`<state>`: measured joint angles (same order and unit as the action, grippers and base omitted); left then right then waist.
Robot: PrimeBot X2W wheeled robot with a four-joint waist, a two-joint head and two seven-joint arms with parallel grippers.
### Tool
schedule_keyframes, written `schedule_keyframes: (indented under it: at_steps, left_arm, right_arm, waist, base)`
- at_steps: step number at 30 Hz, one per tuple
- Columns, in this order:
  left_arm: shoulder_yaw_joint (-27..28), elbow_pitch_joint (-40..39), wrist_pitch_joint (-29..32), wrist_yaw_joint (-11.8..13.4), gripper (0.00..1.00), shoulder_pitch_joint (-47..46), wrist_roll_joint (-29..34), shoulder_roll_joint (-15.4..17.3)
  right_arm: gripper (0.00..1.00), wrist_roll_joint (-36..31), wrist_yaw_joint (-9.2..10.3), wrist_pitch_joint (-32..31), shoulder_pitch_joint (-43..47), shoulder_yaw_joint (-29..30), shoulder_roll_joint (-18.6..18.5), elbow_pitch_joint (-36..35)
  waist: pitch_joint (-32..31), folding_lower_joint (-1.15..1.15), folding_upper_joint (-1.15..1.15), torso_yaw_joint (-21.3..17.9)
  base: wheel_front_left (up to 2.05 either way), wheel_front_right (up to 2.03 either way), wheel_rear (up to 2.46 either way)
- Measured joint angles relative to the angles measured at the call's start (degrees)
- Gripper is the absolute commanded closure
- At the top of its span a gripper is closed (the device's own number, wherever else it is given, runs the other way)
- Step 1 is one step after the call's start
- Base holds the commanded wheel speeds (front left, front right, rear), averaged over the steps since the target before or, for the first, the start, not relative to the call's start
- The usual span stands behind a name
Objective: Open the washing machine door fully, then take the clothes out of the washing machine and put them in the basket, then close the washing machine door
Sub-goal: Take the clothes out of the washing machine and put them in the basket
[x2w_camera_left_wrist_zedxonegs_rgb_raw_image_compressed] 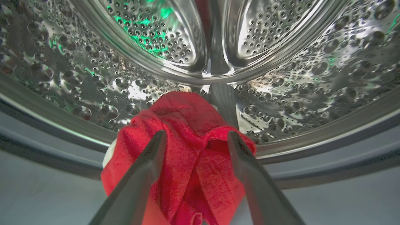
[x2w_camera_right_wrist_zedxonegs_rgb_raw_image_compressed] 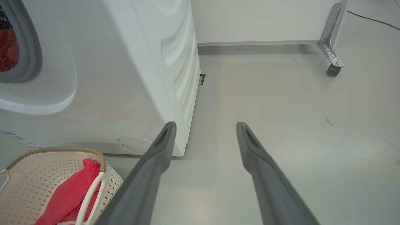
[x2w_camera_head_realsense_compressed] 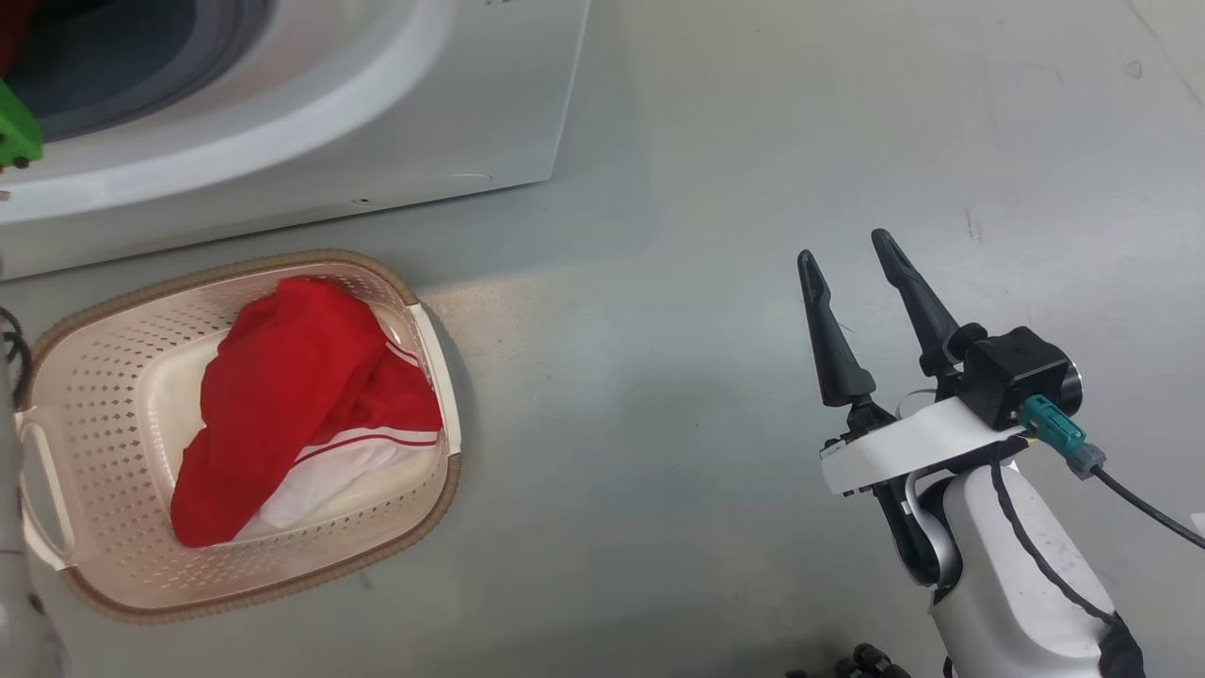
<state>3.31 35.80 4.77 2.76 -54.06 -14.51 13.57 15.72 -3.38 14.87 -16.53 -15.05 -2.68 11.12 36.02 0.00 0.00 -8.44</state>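
Left fingers (x2w_camera_left_wrist_zedxonegs_rgb_raw_image_compressed: 151, 156), released, reach into the washing machine (x2w_camera_left_wrist_zedxonegs_rgb_raw_image_compressed: 312, 78) over red clothes (x2w_camera_left_wrist_zedxonegs_rgb_raw_image_compressed: 187, 125); right fingers (x2w_camera_head_realsense_compressed: 828, 339), released, point toward twelve o'clock.

basket (x2w_camera_head_realsense_compressed: 104, 395) before washing machine (x2w_camera_head_realsense_compressed: 424, 122), clothes (x2w_camera_head_realsense_compressed: 301, 395) in basket, another cloth (x2w_camera_left_wrist_zedxonegs_rgb_raw_image_compressed: 187, 125) inside drum (x2w_camera_left_wrist_zedxonegs_rgb_raw_image_compressed: 312, 87)

Red and white clothes (x2w_camera_head_realsense_compressed: 282, 395) lie in the cream basket (x2w_camera_head_realsense_compressed: 104, 377); a red cloth (x2w_camera_left_wrist_zedxonegs_rgb_raw_image_compressed: 190, 125) lies in the drum (x2w_camera_left_wrist_zedxonegs_rgb_raw_image_compressed: 93, 84).

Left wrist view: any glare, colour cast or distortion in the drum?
Left wrist view: hard glare and green reflections on the drum, its rim bowed by the wide angle; red clothes look grainy. Head view: soft shadow right of the basket.
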Motion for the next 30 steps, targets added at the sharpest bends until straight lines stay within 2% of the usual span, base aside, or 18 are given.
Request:
schedule_keyframes:
  at_steps: [5, 16, 17, 19, 27, 30]
  left_arm:
    - [1.1, 3.4, 2.6, 1.5, 0.0, -2.4, 0.4, 1.8]
    - [1.6, 9.0, 5.2, 2.3, 0.0, -4.4, 0.4, 0.8]
    - [1.9, 9.6, 4.4, 2.5, 0.42, -4.8, 0.4, 0.5]
    - [1.8, 10.4, 3.4, 2.6, 1.0, -4.8, 0.4, -0.2]
    - [0.6, 12.7, -0.6, 2.4, 1.0, -4.8, 0.4, -2.0]
    - [0.3, 13.3, -3.1, 1.3, 1.0, -4.8, 0.4, -3.1]
  right_arm:
    - [0.0, 1.0, 0.1, 0.0, -0.7, -0.8, 0.0, 0.0]
    - [0.0, 1.5, 1.51, 0.0, -2.0, -0.7, 0.0, 0.0]
    - [0.0, 1.7, 1.51, 0.0, -2.2, -0.6, 0.0, 0.0]
    - [0.0, 1.7, 1.52, 0.0, -2.3, -0.3, 0.0, 0.3]
    - [0.0, 1.4, 1.49, 0.0, -3.0, 0.3, 0.0, 1.1]
    - [0.0, 1.4, 1.47, 0.0, -3.0, 0.6, 0.0, 1.7]
  waist:
    - [1.6, 0.0, 0.0, -1.2]
    - [3.7, 0.0, 0.0, -2.1]
    - [3.7, 0.0, 0.0, -2.0]
    - [3.5, 0.0, 0.0, -1.8]
    - [1.6, 0.0, 0.0, -0.5]
    - [0.5, 0.0, 0.0, 0.0]
  base:
    - [0.0, 0.0, 0.0]
    - [0.0, 0.0, 0.0]
    - [0.0, 0.0, 0.0]
    - [0.0, 0.0, 0.0]
    - [0.0, 0.0, 0.0]
    - [0.0, 0.0, 0.0]
